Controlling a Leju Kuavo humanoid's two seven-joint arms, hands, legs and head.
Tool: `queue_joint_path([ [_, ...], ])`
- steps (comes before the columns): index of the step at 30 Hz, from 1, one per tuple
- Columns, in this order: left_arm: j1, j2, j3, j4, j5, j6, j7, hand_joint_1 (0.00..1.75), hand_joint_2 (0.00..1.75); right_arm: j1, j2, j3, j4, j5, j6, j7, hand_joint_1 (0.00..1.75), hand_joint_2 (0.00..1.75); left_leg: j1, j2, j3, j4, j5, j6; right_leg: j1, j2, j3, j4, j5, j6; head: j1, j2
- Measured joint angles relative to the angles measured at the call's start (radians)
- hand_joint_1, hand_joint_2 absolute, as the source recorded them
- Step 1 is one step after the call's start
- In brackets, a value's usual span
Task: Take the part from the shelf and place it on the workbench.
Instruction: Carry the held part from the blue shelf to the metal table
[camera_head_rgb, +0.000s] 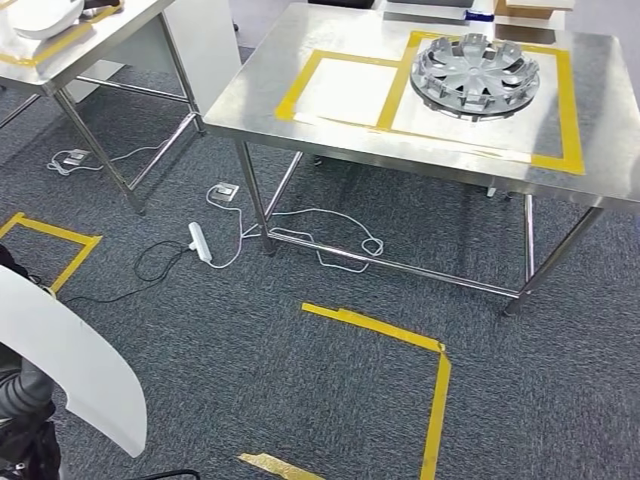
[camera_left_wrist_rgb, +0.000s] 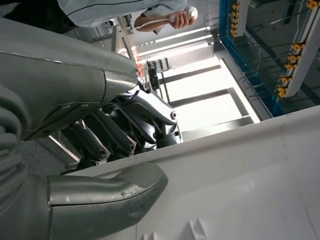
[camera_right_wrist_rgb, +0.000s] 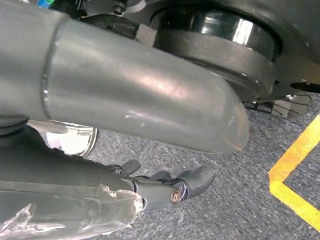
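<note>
one white part (camera_left_wrist_rgb: 241, 185) is held by the left hand (camera_left_wrist_rgb: 124, 150), thumb on one face and fingers on the other, low at the left beside the steel workbench (camera_head_rgb: 249, 100). nothing is held by the right hand (camera_right_wrist_rgb: 166, 187), fingers loosely extended above the carpet (camera_right_wrist_rgb: 234, 200).

White part, silver workbench (camera_head_rgb: 249, 105), yellow tape (camera_head_rgb: 562, 110) lines.

A plain white part (camera_head_rgb: 83, 365) is seen against dark grey speckled carpet (camera_head_rgb: 302, 390), which is marked with yellow tape corners (camera_head_rgb: 434, 385). The workbench top is shown in brushed silver steel, framed with yellow tape rectangles; a silver-grey hubcap (camera_head_rgb: 475, 75) with a spoked pattern is set on it. A white power strip (camera_head_rgb: 199, 242) and white and black cables (camera_head_rgb: 332, 225) are laid on the carpet. The left hand (camera_left_wrist_rgb: 124, 135) is rendered in matt grey with dark glossy fingers (camera_left_wrist_rgb: 113, 132); the right hand (camera_right_wrist_rgb: 158, 187) is seen in grey and near-black.
</note>
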Motion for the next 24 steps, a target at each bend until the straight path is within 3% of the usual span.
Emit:
queue_joint_path([
  [1,0.001,0.000,0.000,0.000,0.000,0.000,0.000,1.64,1.75,0.000,0.000,0.000,0.000,0.000,0.000,0.001,0.00,0.00,0.000,0.000,-0.013,0.026,0.001,0.000,0.001,-0.001,0.001,0.000,-0.001,-0.001,0.000,0.000],
  [2,0.001,0.000,0.000,0.000,0.000,-0.001,0.000,1.64,1.75,0.000,0.000,0.000,0.000,0.000,0.000,0.002,0.00,0.00,0.000,0.000,-0.009,0.013,0.022,0.002,0.001,-0.001,0.002,0.000,-0.001,-0.001,0.000,0.000],
  [4,0.001,0.000,0.000,0.000,-0.001,-0.001,0.000,1.64,1.75,-0.001,0.000,0.001,0.000,0.000,0.000,0.003,0.00,0.00,-0.001,0.001,0.044,-0.102,0.095,0.010,0.002,-0.001,0.007,0.000,-0.004,0.001,0.000,0.000],
  [6,0.000,0.000,0.000,0.000,-0.002,-0.001,0.001,1.64,1.75,-0.001,0.000,0.000,0.000,0.000,0.000,0.004,0.00,0.00,-0.004,0.004,0.095,-0.213,0.133,0.018,0.005,0.000,0.008,0.004,-0.008,0.008,0.000,0.000],
  [9,0.001,0.000,0.000,0.000,-0.002,-0.002,0.002,1.64,1.75,-0.002,0.000,0.000,0.000,0.000,0.000,0.005,0.00,0.00,-0.007,0.004,0.105,-0.246,0.131,0.029,0.008,-0.002,0.004,0.003,-0.009,0.023,0.001,0.000],
  [11,0.001,0.000,0.000,0.000,-0.003,-0.002,0.002,1.64,1.75,-0.003,0.000,0.001,0.000,0.000,0.000,0.005,0.00,0.00,-0.003,0.004,0.107,-0.252,0.134,0.039,0.007,-0.002,-0.007,0.022,-0.026,0.033,0.003,0.000],
  [12,0.000,0.000,0.000,0.000,-0.003,-0.003,0.002,1.64,1.75,-0.003,0.000,0.001,0.001,0.000,0.000,0.005,0.00,0.00,-0.001,0.004,0.108,-0.255,0.136,0.045,0.006,-0.001,-0.027,0.062,-0.049,0.036,0.004,0.000],
  [14,0.000,0.000,0.000,0.000,-0.003,-0.003,0.002,1.64,1.75,-0.003,0.001,0.001,0.001,0.000,0.000,0.005,0.00,0.00,-0.002,0.005,0.108,-0.256,0.135,0.051,0.003,0.000,-0.093,0.193,-0.110,0.042,0.008,0.000],
  [15,0.000,0.000,0.000,0.000,-0.003,-0.004,0.002,1.64,1.75,-0.002,0.001,0.001,0.001,-0.001,0.000,0.005,0.00,0.00,-0.003,0.005,0.109,-0.256,0.135,0.053,0.002,0.001,-0.125,0.256,-0.131,0.044,0.007,0.000],
  [16,0.000,0.000,0.000,0.000,-0.003,-0.004,0.002,1.64,1.75,-0.002,0.001,0.002,0.002,-0.002,0.000,0.006,0.00,0.00,-0.004,0.004,0.109,-0.255,0.134,0.053,0.002,0.001,-0.144,0.288,-0.133,0.045,0.008,0.000],
  [17,0.001,0.000,0.000,0.000,-0.003,-0.004,0.002,1.64,1.75,-0.002,0.001,0.002,0.002,-0.002,0.000,0.006,0.00,0.00,-0.004,0.004,0.111,-0.255,0.133,0.054,0.002,0.001,-0.145,0.281,-0.115,0.044,0.008,0.000],
  [18,0.001,0.000,0.000,0.000,-0.003,-0.004,0.002,1.64,1.75,-0.002,0.001,0.002,0.002,-0.003,0.000,0.006,0.00,0.00,-0.004,0.003,0.113,-0.255,0.132,0.053,0.002,0.001,-0.126,0.235,-0.082,0.043,0.008,0.000],
  [20,0.001,0.000,0.000,0.000,-0.003,-0.004,0.002,1.64,1.75,-0.003,0.001,0.003,0.002,-0.004,0.000,0.006,0.00,0.00,-0.006,0.001,0.118,-0.254,0.128,0.047,0.003,0.002,-0.059,0.094,-0.016,0.037,0.008,0.000],
  [22,0.000,-0.001,0.000,0.000,-0.003,-0.004,0.002,1.64,1.75,-0.005,0.001,0.004,0.002,-0.004,0.000,0.006,0.00,0.00,-0.009,0.000,0.118,-0.252,0.125,0.038,0.005,0.004,-0.018,0.014,0.005,0.031,0.007,0.000],
  [24,0.000,-0.001,0.000,0.000,-0.003,-0.004,0.002,1.64,1.75,-0.004,0.001,0.006,0.003,-0.005,0.000,0.006,0.00,0.00,-0.009,0.000,0.117,-0.252,0.126,0.028,0.007,0.005,-0.013,0.007,0.003,0.023,0.006,0.000],
])
